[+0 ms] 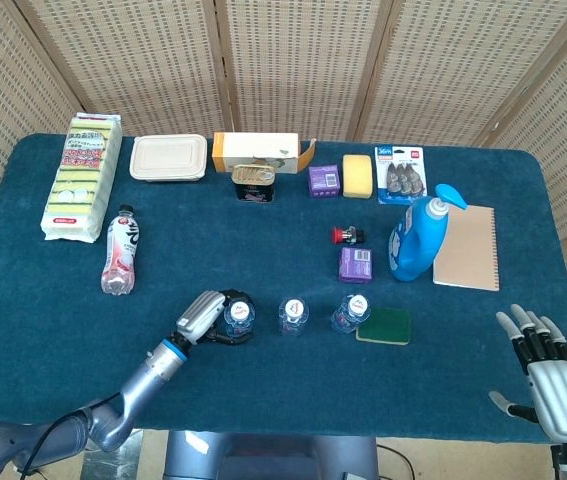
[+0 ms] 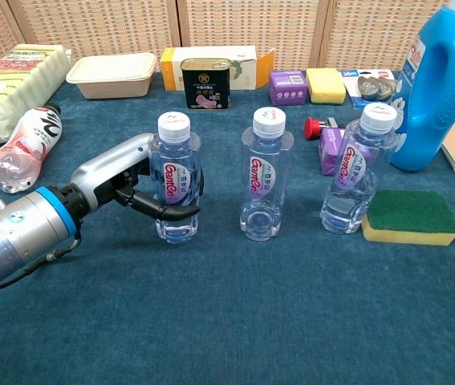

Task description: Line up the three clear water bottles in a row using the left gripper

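Note:
Three clear water bottles with white caps stand upright near the table's front. My left hand (image 2: pixel 131 180) (image 1: pixel 203 315) grips the leftmost bottle (image 2: pixel 176 178) (image 1: pixel 238 318) around its label. The middle bottle (image 2: pixel 265 175) (image 1: pixel 293 315) and the right bottle (image 2: pixel 359 170) (image 1: pixel 350 313) stand free, roughly level with it. My right hand (image 1: pixel 545 360) hovers open at the table's front right corner, far from the bottles and holding nothing.
A green-and-yellow sponge (image 2: pixel 409 216) touches the right bottle's base. Behind stand a blue detergent bottle (image 2: pixel 438 84), a purple box (image 2: pixel 332 150) and a tin can (image 2: pixel 205 84). A pink-labelled drink bottle (image 2: pixel 22 148) lies at left. A notebook (image 1: pixel 467 247) lies right.

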